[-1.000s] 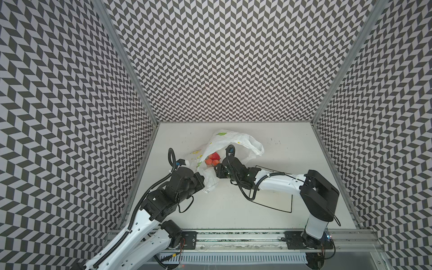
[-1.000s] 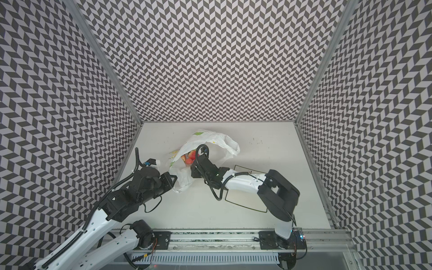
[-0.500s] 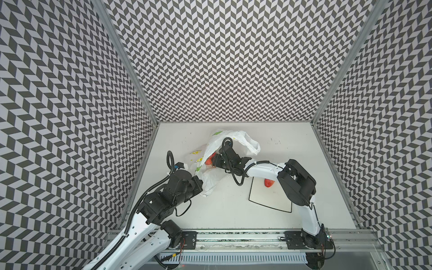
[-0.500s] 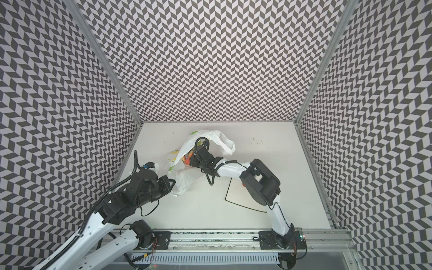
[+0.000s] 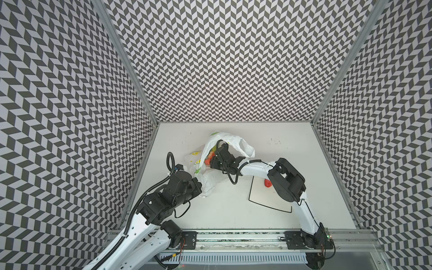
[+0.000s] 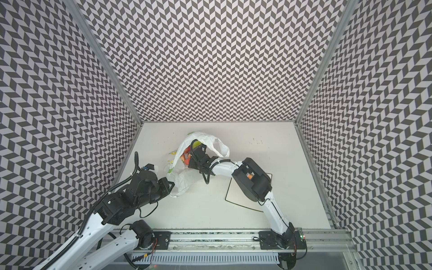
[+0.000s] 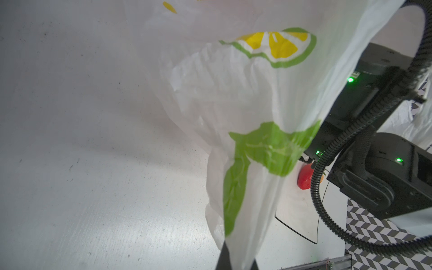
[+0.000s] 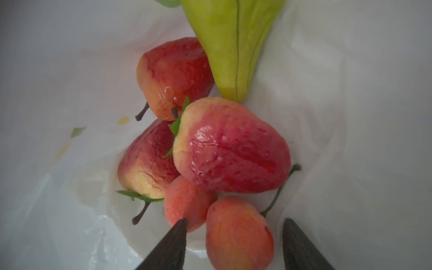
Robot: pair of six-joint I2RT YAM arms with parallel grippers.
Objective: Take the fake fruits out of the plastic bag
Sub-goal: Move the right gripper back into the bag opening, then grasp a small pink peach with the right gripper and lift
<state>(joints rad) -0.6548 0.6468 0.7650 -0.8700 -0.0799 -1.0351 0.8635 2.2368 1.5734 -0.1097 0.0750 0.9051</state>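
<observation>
While bagged, fruit (image 8: 239,236) between tool (image 8: 235,223) tips.

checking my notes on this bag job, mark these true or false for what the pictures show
1. The left claw is shut on the plastic bag: true.
2. The right claw is outside the bag and shut: false. It is inside the bag, open, with a small orange-red fruit between its jaws.
3. One red fruit is already out of the bag, at the plate: true.
4. The green fruit lies on the plate: false. It is inside the bag, next to the red ones.
</observation>
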